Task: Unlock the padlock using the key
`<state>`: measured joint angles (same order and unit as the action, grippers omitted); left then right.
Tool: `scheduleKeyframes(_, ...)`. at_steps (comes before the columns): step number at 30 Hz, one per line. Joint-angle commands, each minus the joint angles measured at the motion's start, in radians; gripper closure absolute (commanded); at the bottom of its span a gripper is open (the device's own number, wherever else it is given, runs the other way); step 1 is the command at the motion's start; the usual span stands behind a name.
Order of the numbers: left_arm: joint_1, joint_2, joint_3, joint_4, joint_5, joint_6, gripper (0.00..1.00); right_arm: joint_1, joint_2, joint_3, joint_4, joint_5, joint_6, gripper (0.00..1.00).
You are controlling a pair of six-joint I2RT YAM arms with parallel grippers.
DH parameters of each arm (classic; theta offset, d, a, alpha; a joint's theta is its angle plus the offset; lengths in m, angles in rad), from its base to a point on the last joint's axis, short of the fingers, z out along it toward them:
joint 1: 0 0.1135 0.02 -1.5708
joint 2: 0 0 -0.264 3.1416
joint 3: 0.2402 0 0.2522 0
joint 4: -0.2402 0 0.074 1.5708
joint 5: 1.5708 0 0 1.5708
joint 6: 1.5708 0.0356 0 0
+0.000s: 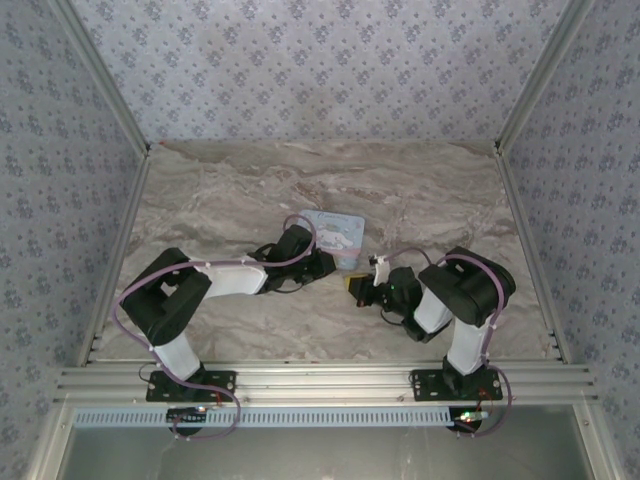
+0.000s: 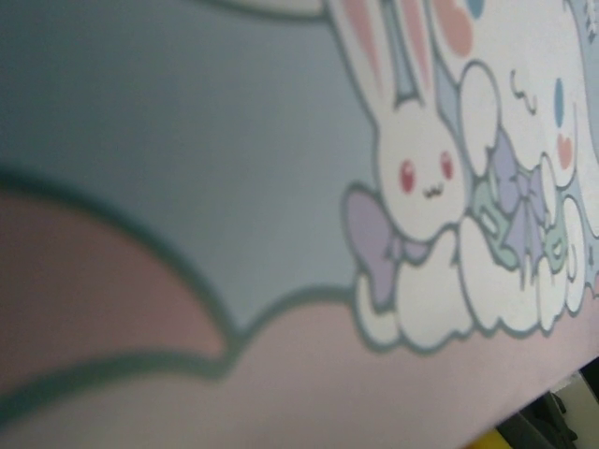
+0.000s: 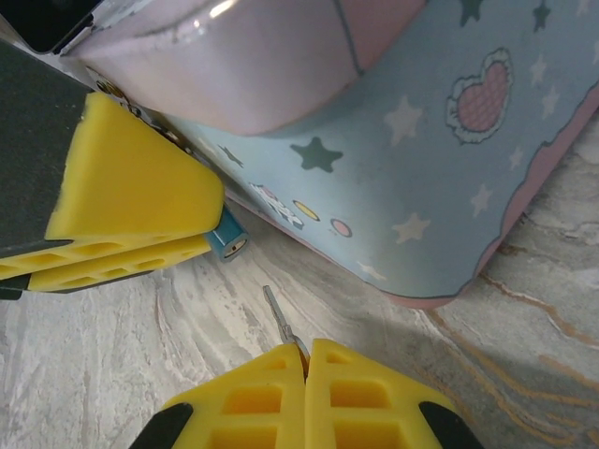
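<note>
Right gripper (image 3: 306, 354): the yellow fingers are pressed together on the key (image 3: 277, 316); its thin metal shaft pokes out past the tips toward the padlock.
Key, risk: the tip sits apart from the keyhole and a little off its line. Driven straight ahead, it would likely skid across the lock face or jab the tin rather than enter (a shaft pinched this close to its end may also swivel in the pads).
Padlock (image 3: 230, 241): only a small blue end with the keyhole peeks out under the other gripper's fingertips. It is low over the table (image 3: 112, 374) and just beside the box wall.
Left gripper (image 3: 208, 234): it looks clamped on the padlock. Little of the body is visible, so a hard shove from the key could twist it or push it back out of the pinch.
Tin box (image 3: 440, 187): it crowds both grippers, and a sideways correction could nudge it.
Right arm (image 1: 455, 290): folded tight with the elbow raised and the wrist turned left toward the box.
Left arm (image 1: 230, 275): stretched low to the right, with its gripper at the box's near edge.
</note>
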<state>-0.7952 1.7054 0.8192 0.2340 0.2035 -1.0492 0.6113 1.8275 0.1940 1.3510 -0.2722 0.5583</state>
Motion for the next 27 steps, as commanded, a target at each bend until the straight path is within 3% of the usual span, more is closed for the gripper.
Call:
scheduleKeyframes(1,-0.008,-0.021,0.037,0.017,0.029,-0.017,0.81,0.006,0.015,0.024,0.009,0.011,0.008,1.0)
scheduleKeyframes(27,-0.012,-0.02,0.052,-0.013,0.025,-0.012,0.81,0.015,-0.016,0.035,0.049,0.009,0.003,1.0)
